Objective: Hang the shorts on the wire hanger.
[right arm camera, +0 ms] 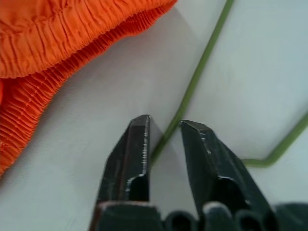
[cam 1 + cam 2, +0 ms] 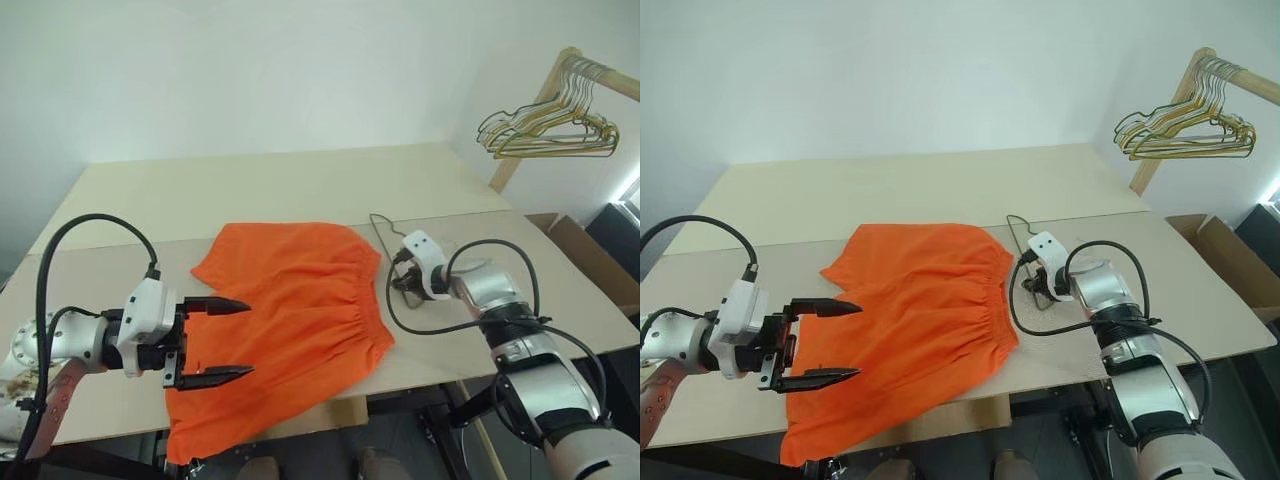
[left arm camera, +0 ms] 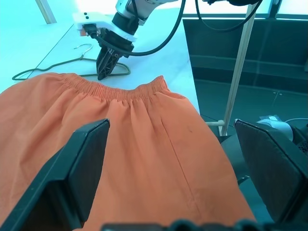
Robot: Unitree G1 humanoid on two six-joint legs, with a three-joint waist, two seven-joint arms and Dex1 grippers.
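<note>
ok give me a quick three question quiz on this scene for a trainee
1. True or false: the shorts already hang on the hanger.
2. Which gripper has its fingers either side of the hanger wire? A) left B) right
3. Fill in: the left gripper hovers with its jaws ____ over the shorts.

Key: 1 false, both lie on the table, the hanger beside the waistband. 2 B, the right gripper, jaws nearly shut around the wire. 3 open.

table (image 2: 300,185): pale beige | hangers (image 2: 560,125): bunched on wooden rack (image 2: 525,130) | cardboard box (image 2: 590,260): beside table
</note>
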